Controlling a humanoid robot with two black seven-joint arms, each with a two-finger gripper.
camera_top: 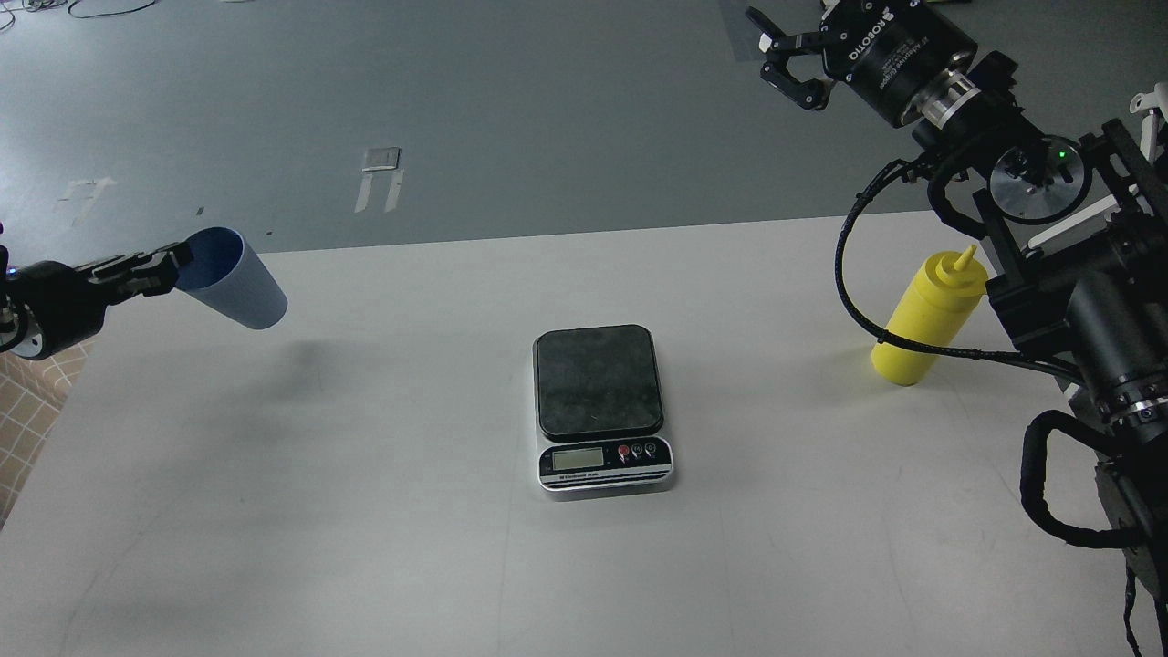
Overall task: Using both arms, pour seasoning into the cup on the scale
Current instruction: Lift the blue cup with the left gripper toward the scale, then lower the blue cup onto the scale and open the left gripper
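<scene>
My left gripper (169, 263) is shut on the rim of the light-blue ribbed cup (237, 292) and holds it tilted in the air above the table's far left. The scale (602, 406) sits at the table's middle, its dark platform bare. The yellow seasoning bottle (931, 319) stands upright at the right, partly behind my right arm's cable. My right gripper (776, 50) is open and empty, high above the table's far right edge, well away from the bottle.
The white table (411, 547) bears the scale and the bottle. A black cable loop (853, 283) hangs in front of the bottle. A tan checked surface (27, 411) lies at the left edge. Grey floor lies beyond the table.
</scene>
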